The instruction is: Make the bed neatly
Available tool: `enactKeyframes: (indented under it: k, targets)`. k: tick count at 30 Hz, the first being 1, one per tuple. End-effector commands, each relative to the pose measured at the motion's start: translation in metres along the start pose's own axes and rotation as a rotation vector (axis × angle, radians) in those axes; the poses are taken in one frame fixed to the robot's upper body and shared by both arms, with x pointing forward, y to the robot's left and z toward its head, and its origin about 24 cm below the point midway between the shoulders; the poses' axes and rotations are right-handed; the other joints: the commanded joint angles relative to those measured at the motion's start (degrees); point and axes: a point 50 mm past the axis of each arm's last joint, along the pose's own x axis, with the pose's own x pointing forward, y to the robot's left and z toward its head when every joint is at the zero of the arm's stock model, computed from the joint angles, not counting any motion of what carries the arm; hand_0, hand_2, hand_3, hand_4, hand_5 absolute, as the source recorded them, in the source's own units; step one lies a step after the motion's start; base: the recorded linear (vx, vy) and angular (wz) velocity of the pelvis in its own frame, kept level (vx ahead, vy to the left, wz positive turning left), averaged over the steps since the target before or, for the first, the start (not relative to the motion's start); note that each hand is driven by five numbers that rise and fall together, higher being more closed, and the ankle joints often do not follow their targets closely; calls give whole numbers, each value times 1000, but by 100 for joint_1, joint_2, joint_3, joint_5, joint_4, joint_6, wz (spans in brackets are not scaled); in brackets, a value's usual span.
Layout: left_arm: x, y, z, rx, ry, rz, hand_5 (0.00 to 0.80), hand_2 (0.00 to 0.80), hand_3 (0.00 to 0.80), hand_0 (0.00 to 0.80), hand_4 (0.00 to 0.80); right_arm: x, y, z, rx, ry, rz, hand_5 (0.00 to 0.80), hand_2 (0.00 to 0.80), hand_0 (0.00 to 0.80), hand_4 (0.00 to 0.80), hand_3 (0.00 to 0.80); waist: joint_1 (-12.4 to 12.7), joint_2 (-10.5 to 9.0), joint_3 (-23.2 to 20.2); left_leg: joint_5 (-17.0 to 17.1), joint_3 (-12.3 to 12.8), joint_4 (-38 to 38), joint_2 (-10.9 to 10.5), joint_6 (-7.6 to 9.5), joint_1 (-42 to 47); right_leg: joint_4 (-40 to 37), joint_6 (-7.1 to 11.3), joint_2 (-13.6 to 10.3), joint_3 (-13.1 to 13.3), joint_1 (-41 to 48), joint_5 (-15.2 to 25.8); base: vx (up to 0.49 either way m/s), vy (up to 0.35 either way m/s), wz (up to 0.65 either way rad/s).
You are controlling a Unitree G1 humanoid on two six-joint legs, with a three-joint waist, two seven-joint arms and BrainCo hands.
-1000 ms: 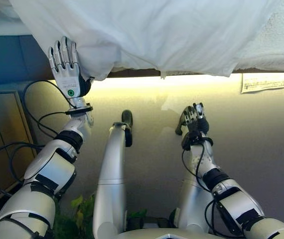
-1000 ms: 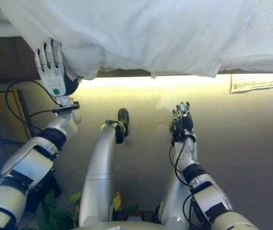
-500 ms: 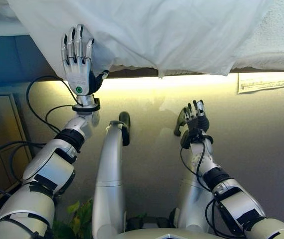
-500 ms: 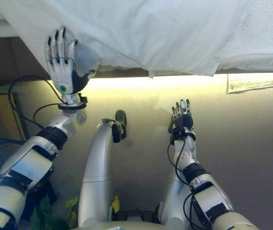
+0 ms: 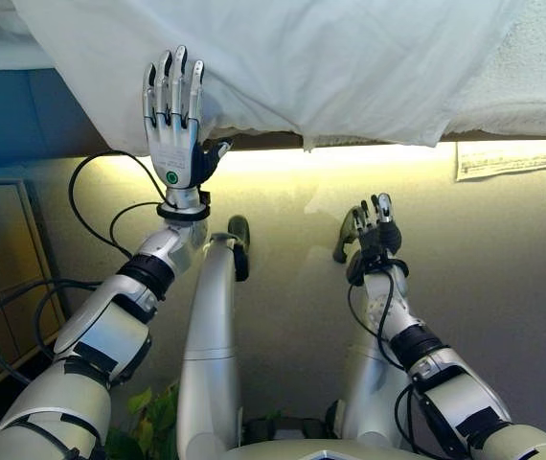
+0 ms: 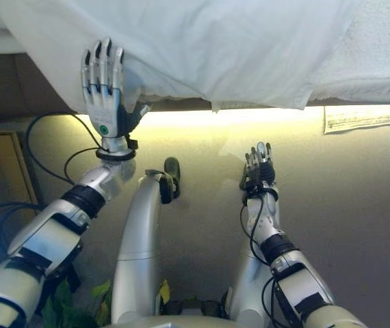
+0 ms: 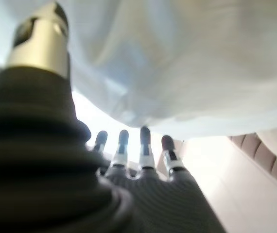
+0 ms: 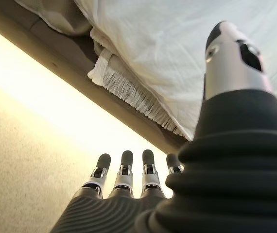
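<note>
A white sheet [image 5: 283, 57] hangs over the near edge of the bed, its hem drooping lowest at the left. My left hand [image 5: 173, 125] is raised against the sheet's lower left edge, fingers straight and spread, holding nothing; in the left wrist view its fingers [image 7: 145, 145] point up at the hanging cloth [image 7: 187, 63]. My right hand [image 5: 373, 230] is open, lower, above the carpet and apart from the sheet. The right wrist view shows the sheet's hem and a fringed textured cover [image 8: 129, 90] beyond its straight fingers [image 8: 124, 167].
A white textured cover [image 5: 541, 67] lies on the bed at the right. A lit strip runs under the bed frame [image 5: 369, 153]. A paper [image 5: 514, 158] lies on the carpet at the right. A wooden cabinet [image 5: 5, 268] stands at the left, a green plant [image 5: 153, 422] below.
My left hand has risen and moved right, from beside the sheet's left corner to flat against its lower edge. The right hand has stayed in place.
</note>
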Motion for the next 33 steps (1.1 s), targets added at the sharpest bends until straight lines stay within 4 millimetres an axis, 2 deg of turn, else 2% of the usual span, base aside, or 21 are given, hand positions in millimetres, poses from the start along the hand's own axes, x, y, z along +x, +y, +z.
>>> enactKeyframes:
  k: [1, 6, 12, 16, 23, 30, 31, 32, 33]
  targets:
    - [2, -4, -7, 132, -25, -50, 0, 0, 0, 0, 0, -3, -5, 15, -23, -37, 12, 0, 0, 0, 0, 0, 45, 242, -29, 1082, -106, -930, 176, -682, -23, -1152, 493, 138, 165, -2, 1747, 33, 49, 0]
    - [-6, -8, -27, 249, 2, -145, 0, 0, 0, 0, 0, 0, -9, 17, -60, -35, 5, 0, 0, 0, 0, 0, -30, 336, -29, 1140, -40, -829, 260, -700, -128, -1068, 476, 155, 242, -158, 1780, 19, 74, 0]
    - [-12, -4, -57, 346, 59, -189, 0, 0, 0, 0, 0, 3, -15, 23, -95, -44, -3, 0, 0, 0, 0, 0, -39, 455, -29, 1162, 42, -812, 348, -687, -199, -940, 404, 140, 293, -302, 1702, -23, 68, 2]
    - [-17, -3, -67, 409, 59, -233, 0, 0, 0, 0, 0, 4, -17, 25, -103, -53, 1, 0, 0, 0, 0, 0, -23, 488, -29, 1147, 60, -770, 372, -690, -221, -864, 394, 92, 294, -334, 1648, -38, 35, 8]
    - [-39, 2, -95, 499, 181, -299, 0, 0, 0, 0, 0, 3, -36, 25, -115, -45, -1, 0, 0, 0, 0, 0, -28, 539, -29, 1161, 67, -660, 418, -700, -322, -615, 346, 165, 350, -451, 1504, -25, 28, 1]
    - [-53, 6, -107, 538, 246, -308, 0, 0, 0, 0, 0, 2, -45, 25, -127, -42, 6, 0, 0, 0, 0, 0, -38, 581, -29, 1194, 88, -675, 463, -701, -373, -516, 321, 190, 356, -534, 1394, -7, 13, 1]
    - [-54, 7, -109, 545, 263, -309, 242, 242, 242, 242, 242, 2, -46, 25, -128, -44, 7, 0, 0, 0, 0, 0, -41, 584, -29, 1201, 93, -703, 468, -705, -365, -529, 321, 193, 349, -531, 1381, 0, 0, 0]
    - [-54, 8, -111, 548, 275, -310, 627, 627, 627, 627, 627, 2, -46, 25, -129, -46, 9, 0, 0, 0, 0, 0, -44, 583, -29, 1207, 96, -718, 475, -707, -361, -545, 320, 190, 343, -524, 1376, -12, 14, -3]
    - [-55, 8, -112, 551, 285, -314, 800, 800, 800, 800, 800, 2, -48, 26, -132, -48, 15, 0, 0, 0, 0, 0, -43, 587, -29, 1219, 98, -752, 486, -707, -356, -564, 323, 183, 332, -519, 1368, -14, 14, -4]
